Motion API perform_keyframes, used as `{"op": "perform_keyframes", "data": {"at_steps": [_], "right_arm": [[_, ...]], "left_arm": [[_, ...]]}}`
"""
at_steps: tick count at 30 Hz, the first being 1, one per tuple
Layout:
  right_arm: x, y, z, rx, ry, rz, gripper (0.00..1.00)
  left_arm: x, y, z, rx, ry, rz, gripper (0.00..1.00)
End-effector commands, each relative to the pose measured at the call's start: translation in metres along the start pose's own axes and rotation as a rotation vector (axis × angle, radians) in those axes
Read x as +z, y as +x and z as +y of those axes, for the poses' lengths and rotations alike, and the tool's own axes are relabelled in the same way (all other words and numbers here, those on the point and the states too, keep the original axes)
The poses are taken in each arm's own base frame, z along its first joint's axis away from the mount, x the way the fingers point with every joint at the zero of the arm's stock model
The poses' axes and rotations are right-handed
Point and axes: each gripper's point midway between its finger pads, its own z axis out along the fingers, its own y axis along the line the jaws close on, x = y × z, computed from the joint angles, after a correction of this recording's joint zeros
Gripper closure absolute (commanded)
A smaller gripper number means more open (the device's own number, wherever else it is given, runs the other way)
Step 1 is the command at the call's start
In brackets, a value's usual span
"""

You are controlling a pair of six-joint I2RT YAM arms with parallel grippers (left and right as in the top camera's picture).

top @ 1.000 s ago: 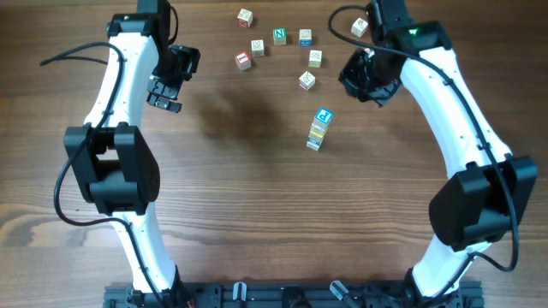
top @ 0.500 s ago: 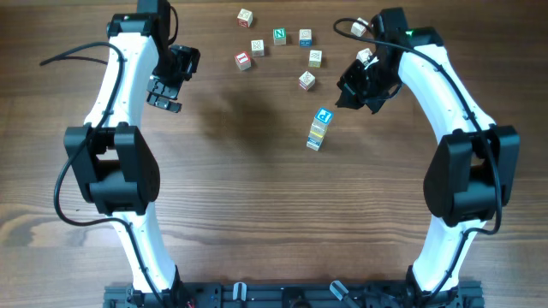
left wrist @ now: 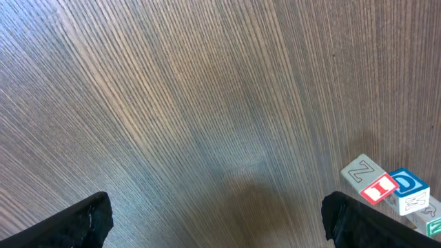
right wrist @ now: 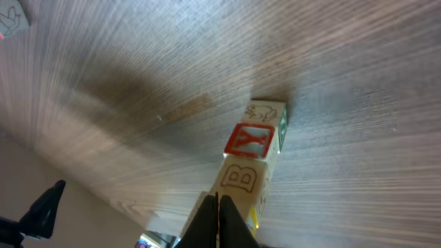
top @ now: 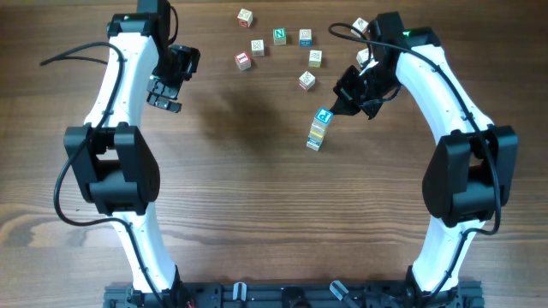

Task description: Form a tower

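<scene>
Right gripper (right wrist: 217,210): moved leftward across the surface, now just beside the tower (top: 318,128), pressed together, empty. Tower: upright, right of surface centre. Left gripper (top: 163,92): spread wide, toward far-left corner.

the tower (top: 318,128) stood close in front of the right gripper (top: 340,106), right at its closed tips, barring any straight run forward; whether they touched could not be told. a loose cube (top: 306,80) sat near one side of that gripper, and two more cubes (top: 360,26) crowded its wrist behind. on the other side the table (top: 257,197) lay bare. ahead of the left gripper (top: 164,94), between its wide-spread fingers (left wrist: 83,224), only bare wood showed; a cluster of cubes (left wrist: 386,189) sat just outside one finger.
</scene>
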Motion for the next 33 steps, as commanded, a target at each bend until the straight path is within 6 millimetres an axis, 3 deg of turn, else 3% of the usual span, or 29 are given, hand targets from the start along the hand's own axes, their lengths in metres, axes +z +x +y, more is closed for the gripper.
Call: {"op": "perform_keyframes", "data": {"at_steps": [1, 33], "right_arm": [[0.002, 0.006, 0.001, -0.009, -0.007, 0.033, 0.96], [0.002, 0.019, -0.002, 0.007, -0.003, 0.09, 0.96]], "left_arm": [[-0.012, -0.003, 0.0, 0.01, 0.02, -0.018, 0.0], [-0.012, -0.003, 0.0, 0.01, 0.02, -0.018, 0.0]]}}
